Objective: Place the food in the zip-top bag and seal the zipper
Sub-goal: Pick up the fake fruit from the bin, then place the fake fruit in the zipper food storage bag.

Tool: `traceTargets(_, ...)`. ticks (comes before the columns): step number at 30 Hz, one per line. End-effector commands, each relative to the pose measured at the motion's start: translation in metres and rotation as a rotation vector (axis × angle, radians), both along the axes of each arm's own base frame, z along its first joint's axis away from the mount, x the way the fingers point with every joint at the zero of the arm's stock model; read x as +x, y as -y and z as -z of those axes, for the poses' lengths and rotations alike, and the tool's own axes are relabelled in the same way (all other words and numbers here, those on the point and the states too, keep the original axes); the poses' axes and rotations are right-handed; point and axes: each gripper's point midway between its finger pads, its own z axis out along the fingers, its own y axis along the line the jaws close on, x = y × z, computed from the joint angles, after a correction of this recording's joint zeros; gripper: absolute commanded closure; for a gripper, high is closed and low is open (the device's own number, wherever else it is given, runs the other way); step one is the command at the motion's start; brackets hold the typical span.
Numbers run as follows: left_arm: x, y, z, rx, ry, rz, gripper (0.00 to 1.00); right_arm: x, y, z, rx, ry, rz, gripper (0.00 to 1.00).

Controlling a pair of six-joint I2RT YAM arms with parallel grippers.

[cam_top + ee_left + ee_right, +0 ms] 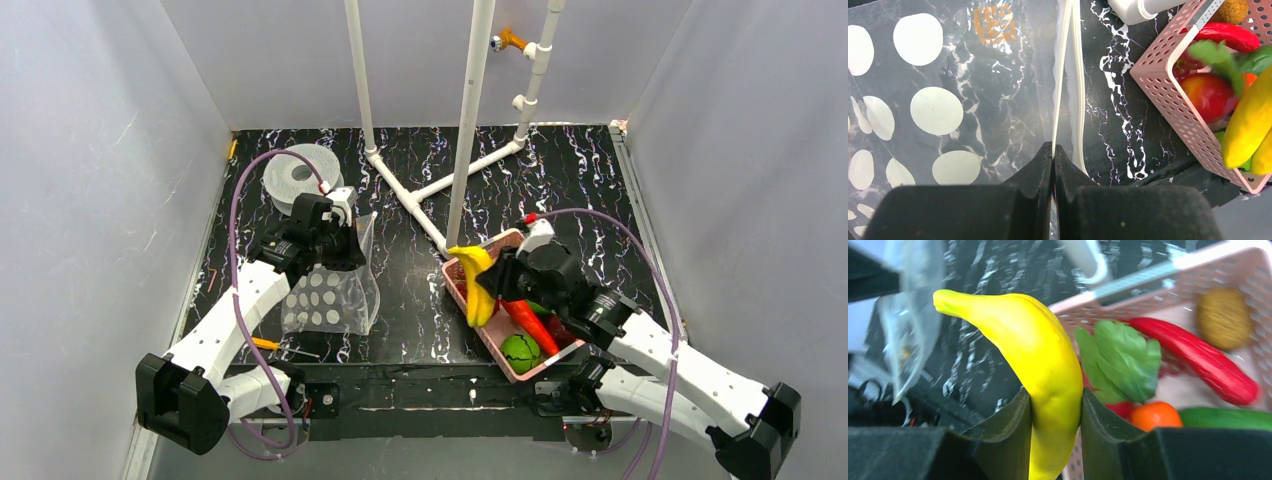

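Yellow banana (pixel 1033 340) lengthwise between right gripper (pixel 1055 397) fingers; tip toward zip-top bag (pixel 330 300)

A robotics lab test cell: plain grey-white panels (pixel 90 200) wall in a black marble-patterned table (pixel 420 330) on three sides. Just behind the left claw (pixel 350 228) sits a filament spool (pixel 295 175). Beyond the right claw (pixel 492 282) rises a white pipe frame (pixel 468 110). Purple cables (pixel 233 240) loop along both arms (pixel 230 320), bolted at the table's near edge.
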Motion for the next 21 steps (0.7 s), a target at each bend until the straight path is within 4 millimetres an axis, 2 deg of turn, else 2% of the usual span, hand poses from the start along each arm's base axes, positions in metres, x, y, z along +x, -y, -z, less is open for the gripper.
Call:
traceTargets(1, -0.004, 0.004, -0.006, -0.024, 0.021, 0.026, 1.0, -0.012, -0.072, -0.08, 0.162, 0.219, -0.287, 0.96)
traceTargets(4, -0.004, 0.004, -0.005, -0.025, 0.019, 0.027, 1.0, -0.015, -0.099, -0.095, 0.169, 0.26, -0.343, 0.96)
traceTargets(8, -0.005, 0.004, -0.003, -0.027, 0.014, 0.026, 1.0, -0.014, -0.119, -0.11, 0.208, 0.258, -0.367, 0.96)
traceTargets(14, -0.005, 0.011, -0.01, -0.066, 0.034, 0.046, 1.0, -0.023, -0.166, -0.136, 0.322, 0.272, -0.398, 0.99)
traceTargets(18, -0.006, 0.011, -0.013, -0.074, 0.052, 0.045, 1.0, -0.029, -0.19, -0.143, 0.366, 0.342, -0.361, 0.99)
traceTargets(21, -0.006, 0.01, -0.013, -0.075, 0.053, 0.044, 1.0, -0.023, -0.197, -0.143, 0.418, 0.349, -0.271, 0.99)
